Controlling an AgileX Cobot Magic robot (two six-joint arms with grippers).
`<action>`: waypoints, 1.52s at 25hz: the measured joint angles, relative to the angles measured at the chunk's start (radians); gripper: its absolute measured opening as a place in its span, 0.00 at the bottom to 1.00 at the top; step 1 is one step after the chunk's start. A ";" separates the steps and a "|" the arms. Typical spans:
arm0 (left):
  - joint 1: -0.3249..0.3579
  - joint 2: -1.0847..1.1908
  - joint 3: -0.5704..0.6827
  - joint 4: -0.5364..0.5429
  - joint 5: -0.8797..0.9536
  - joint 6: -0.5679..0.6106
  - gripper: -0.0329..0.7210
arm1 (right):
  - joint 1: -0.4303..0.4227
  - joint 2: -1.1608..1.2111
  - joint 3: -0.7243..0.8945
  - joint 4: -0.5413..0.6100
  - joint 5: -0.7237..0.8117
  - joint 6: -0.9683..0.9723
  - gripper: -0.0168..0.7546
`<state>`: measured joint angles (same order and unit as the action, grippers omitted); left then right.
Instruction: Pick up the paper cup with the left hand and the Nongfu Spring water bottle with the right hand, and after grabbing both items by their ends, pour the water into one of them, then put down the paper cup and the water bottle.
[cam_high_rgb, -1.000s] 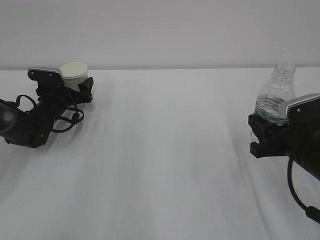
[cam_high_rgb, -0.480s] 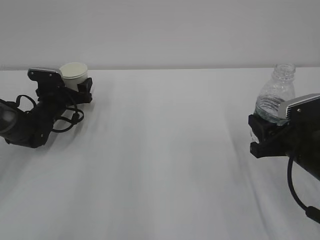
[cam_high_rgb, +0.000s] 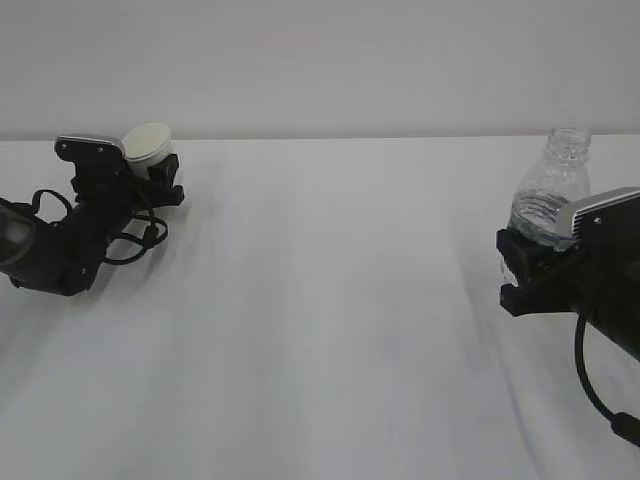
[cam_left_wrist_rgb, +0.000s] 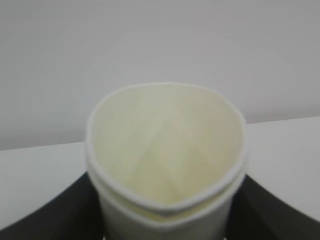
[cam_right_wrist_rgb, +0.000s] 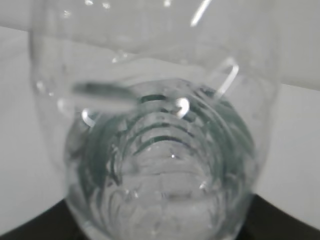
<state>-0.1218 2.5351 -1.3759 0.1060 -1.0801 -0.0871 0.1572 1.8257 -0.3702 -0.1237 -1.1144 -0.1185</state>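
the left claw (cam_high_rgb: 150, 172) pinches the cup (cam_high_rgb: 148, 143) at far left of the white tabletop (cam_high_rgb: 320, 300), squeezing its rim out of round. at far right, the right claw (cam_high_rgb: 535, 255) grips the upright capless bottle (cam_high_rgb: 552, 195) low down.

My left hand (cam_high_rgb: 150, 170) lies low at the far left of the table (cam_high_rgb: 320, 300), fingers squeezing the paper cup (cam_high_rgb: 148, 145) and denting its rim. My right hand (cam_high_rgb: 530, 255) sits at the table's right edge, clamped around the water bottle (cam_high_rgb: 552, 195), wrist angled up.
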 joint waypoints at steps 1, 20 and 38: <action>0.000 0.000 0.000 0.000 0.000 0.000 0.63 | 0.000 0.000 0.000 0.000 0.000 0.000 0.50; 0.001 -0.162 0.167 0.068 0.009 0.000 0.62 | 0.000 0.000 0.000 0.000 0.000 0.000 0.50; 0.001 -0.362 0.356 0.522 0.014 -0.263 0.62 | 0.000 0.000 0.000 0.008 0.000 0.000 0.50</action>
<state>-0.1212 2.1726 -1.0199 0.6275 -1.0664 -0.3497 0.1572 1.8257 -0.3702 -0.1155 -1.1144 -0.1185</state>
